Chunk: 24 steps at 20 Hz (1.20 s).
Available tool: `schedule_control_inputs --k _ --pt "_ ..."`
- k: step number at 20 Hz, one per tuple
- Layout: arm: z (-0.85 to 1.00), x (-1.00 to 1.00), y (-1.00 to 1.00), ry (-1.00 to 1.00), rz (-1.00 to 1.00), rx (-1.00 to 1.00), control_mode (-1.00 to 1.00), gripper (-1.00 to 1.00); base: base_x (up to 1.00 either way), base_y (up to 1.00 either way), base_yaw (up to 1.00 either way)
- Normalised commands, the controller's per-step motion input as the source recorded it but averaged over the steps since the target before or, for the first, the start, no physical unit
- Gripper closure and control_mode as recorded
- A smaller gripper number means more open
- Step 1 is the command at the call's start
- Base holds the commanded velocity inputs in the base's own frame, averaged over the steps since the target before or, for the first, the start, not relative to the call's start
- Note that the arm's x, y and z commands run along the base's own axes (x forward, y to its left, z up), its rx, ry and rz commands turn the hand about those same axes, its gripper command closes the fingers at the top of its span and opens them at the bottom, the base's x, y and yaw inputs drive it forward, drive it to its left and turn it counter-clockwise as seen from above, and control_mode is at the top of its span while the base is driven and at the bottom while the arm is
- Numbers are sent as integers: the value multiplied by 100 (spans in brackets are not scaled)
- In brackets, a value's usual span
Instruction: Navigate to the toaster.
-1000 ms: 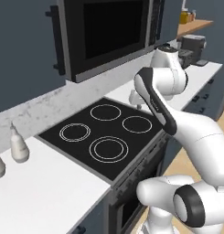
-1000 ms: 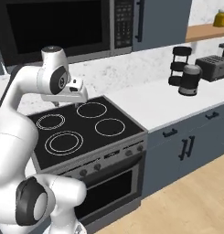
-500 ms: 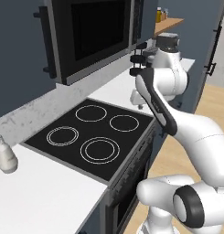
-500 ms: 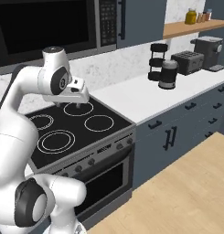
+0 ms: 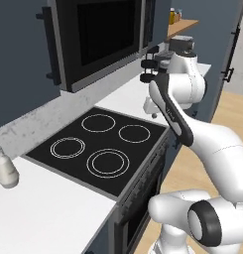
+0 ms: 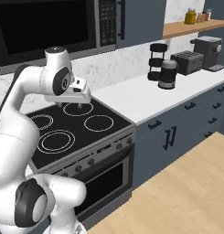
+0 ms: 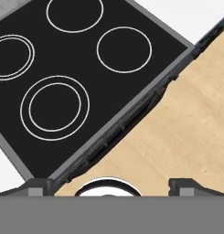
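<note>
The toaster (image 6: 187, 62) sits far along the white tabletop (image 6: 145, 98), at the back against the wall, to the right of the stove in the right base view. It is a dark grey boxy unit standing just left of the taller coffee machine (image 6: 208, 53) and just right of the black round kettle (image 6: 168, 75). A dark tiered stand (image 6: 157, 61) rises just behind and to the left of the kettle. Above them a wooden shelf (image 6: 195, 27) carries a few small jars (image 6: 191, 16).

The arm is folded up in front of the black cooktop (image 6: 67, 128), which has four ringed burners. The gripper (image 6: 69, 104) hangs above the floor in front of the stove, pointing down, holding nothing. In the hand view its two dark fingertips (image 7: 38, 186) stand at opposite corners of the bottom edge, far apart, so the gripper is spread wide open. That view looks down on the cooktop (image 7: 72, 77), the front edge of the oven and the light wooden floor (image 7: 177, 132).

A dark microwave (image 6: 54, 27) hangs above the stove. In the left base view the arm hides most of the far tabletop, and a pale bottle (image 5: 5, 168) stands on the tabletop to the left of the cooktop (image 5: 98, 146). Dark blue cabinets (image 6: 177, 137) run below the tabletop.
</note>
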Motion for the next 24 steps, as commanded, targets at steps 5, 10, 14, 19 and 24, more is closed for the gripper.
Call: schedule_control_inputs --k 5,10,14,19,24 --pt "0 0 0 0 0 0 100 -100 17 -64 -61" --pt "0 0 0 0 0 0 100 -100 -24 -84 -41" --pt "0 0 0 0 0 0 100 -100 -74 -99 -22" --pt "0 0 0 0 0 0 100 -100 -94 -98 -1" --pt "0 0 0 0 0 0 100 -100 1 -100 -12"
